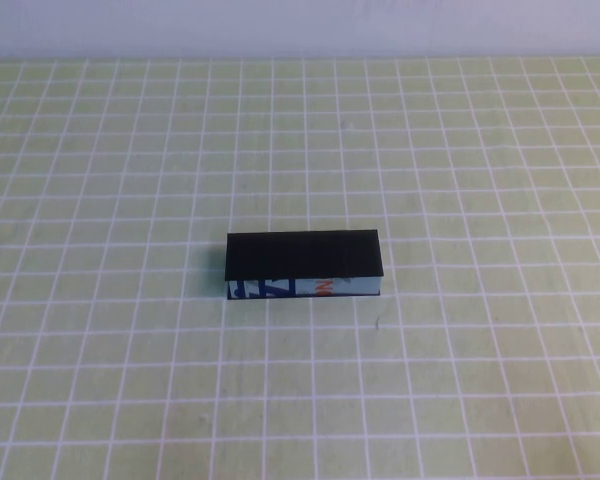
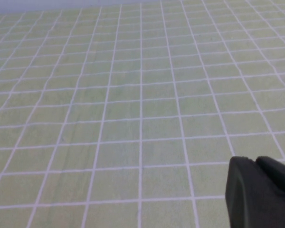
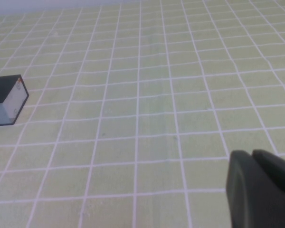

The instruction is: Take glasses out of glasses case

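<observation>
Lighting: bright, even, diffuse; no glare. Shadow: thin, soft, under the case point(image 1: 303, 264) toward 6 o'clock on the checked cloth point(image 1: 480, 380). Wrist views were softer, hazy toward 12 o'clock; dark foreground shapes at 5 o'clock blurred.

The glasses case point(image 1: 303, 264), a long rectangular matte black box, lies flat near the middle of the green cloth with white grid lines point(image 1: 460, 380), its long side running left to right. Its flap lid is closed, the black top facing up. The near side is light blue with dark-blue print toward the left and a small orange mark near the middle. In the right wrist view one short end of the case point(image 3: 7, 100) shows. The glasses cannot be seen.
</observation>
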Controlling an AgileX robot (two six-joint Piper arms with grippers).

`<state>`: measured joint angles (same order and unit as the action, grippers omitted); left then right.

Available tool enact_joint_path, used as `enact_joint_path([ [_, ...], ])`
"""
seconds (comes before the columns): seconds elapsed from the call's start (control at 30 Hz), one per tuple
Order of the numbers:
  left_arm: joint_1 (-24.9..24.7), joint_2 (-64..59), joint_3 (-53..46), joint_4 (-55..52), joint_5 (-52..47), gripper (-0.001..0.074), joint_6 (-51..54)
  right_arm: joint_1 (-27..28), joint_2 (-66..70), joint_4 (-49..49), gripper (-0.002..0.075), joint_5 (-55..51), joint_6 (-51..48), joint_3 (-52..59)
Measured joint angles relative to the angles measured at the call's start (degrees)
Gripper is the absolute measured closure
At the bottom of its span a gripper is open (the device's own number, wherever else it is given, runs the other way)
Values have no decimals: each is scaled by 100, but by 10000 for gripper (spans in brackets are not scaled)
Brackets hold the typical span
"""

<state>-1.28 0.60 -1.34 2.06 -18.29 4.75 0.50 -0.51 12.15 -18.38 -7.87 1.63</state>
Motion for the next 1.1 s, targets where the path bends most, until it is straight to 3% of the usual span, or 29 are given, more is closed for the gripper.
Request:
enact_joint_path([
  [0.23, 0, 0, -10, 750, 239, 739, -9, 0, -3, 0, 743, 0, 0, 0],
  [0.43, 0, 0, -10, 2665, 743, 739, -9, 0, -3, 0, 743, 0, 0, 0],
  [0.67, 0, 0, -10, 3543, 1133, 739, -27, 0, -3, 0, 743, 0, 0, 0],
  [0.87, 0, -865, 853, 3705, -54, 739, 101, 0, -13, 0, 743, 0, 0, 0],
  [1.1, 0, -3223, 2607, 3780, -1629, 739, 1533, 0, -13, 0, 743, 0, 0, 0],
])
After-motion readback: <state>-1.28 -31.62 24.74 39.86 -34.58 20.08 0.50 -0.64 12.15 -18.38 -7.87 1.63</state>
